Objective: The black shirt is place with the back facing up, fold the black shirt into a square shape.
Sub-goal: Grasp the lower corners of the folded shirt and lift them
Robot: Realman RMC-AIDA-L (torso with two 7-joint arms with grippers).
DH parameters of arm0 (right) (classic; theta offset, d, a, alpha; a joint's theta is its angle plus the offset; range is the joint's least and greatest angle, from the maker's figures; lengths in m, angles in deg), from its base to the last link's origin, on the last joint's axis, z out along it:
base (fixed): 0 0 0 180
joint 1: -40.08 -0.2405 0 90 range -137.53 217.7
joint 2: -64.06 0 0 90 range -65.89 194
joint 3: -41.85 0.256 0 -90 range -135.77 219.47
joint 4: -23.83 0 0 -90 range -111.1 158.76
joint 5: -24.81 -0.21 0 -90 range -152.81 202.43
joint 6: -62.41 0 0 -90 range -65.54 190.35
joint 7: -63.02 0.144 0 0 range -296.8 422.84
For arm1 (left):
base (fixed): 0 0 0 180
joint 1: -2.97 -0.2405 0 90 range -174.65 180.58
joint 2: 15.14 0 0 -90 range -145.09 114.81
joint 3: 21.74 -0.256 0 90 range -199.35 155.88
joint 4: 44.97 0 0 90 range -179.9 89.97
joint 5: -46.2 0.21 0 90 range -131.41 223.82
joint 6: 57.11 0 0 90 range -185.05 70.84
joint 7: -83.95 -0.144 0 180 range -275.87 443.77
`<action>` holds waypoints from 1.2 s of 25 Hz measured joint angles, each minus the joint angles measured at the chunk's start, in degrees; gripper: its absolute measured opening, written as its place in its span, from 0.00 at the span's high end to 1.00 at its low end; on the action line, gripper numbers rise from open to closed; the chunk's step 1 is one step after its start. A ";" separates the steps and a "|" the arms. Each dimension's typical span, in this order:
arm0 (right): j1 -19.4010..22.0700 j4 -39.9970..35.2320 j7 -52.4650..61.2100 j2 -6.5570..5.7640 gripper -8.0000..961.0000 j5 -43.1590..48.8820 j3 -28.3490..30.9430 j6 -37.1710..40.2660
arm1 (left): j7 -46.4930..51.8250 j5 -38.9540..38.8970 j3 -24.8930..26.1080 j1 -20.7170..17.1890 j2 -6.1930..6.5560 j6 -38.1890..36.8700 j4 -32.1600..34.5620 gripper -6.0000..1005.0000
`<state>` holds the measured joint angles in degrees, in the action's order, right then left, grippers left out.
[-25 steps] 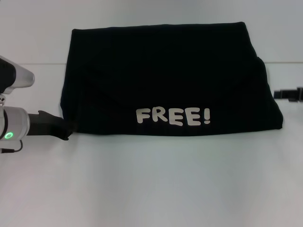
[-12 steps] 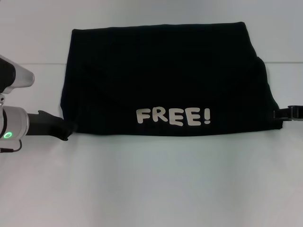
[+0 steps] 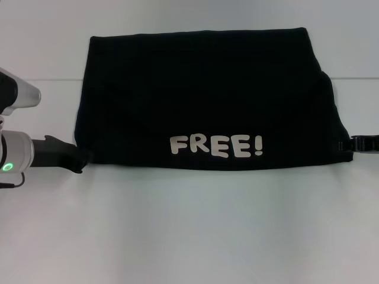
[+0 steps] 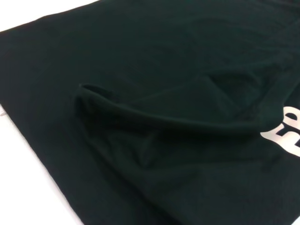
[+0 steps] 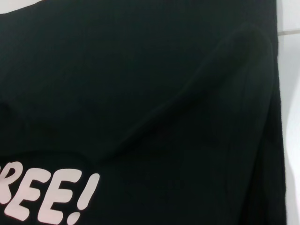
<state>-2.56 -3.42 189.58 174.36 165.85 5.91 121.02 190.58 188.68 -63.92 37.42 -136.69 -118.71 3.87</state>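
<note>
Soft black cotton shirt (image 3: 207,100) lay long-axis sideways | left gripper (image 3: 80,160) at its left near corner, right gripper (image 3: 349,145) at right | left gripper holding, right gripper closing.

A plain white table (image 3: 189,231) under even light.

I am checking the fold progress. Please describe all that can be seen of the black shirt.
The black shirt is soft, matte cloth, folded into a wide, roughly rectangular block, not yet square. White "FREE!" lettering faces up near its front edge. Shallow creases and a raised fold cross its surface. It lies flat on the white table. The left gripper meets its front left corner, the right gripper its front right corner.
</note>
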 joint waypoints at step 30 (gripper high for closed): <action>13.78 -13.17 -13.72 -0.05 0.95 -1.08 8.32 30.03 | 4.13 -0.03 6.96 -5.45 0.66 -27.36 7.50 0.96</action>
<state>11.22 -16.58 175.86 174.31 164.77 14.23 151.05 194.70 188.64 -56.96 31.97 -136.03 -146.07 11.37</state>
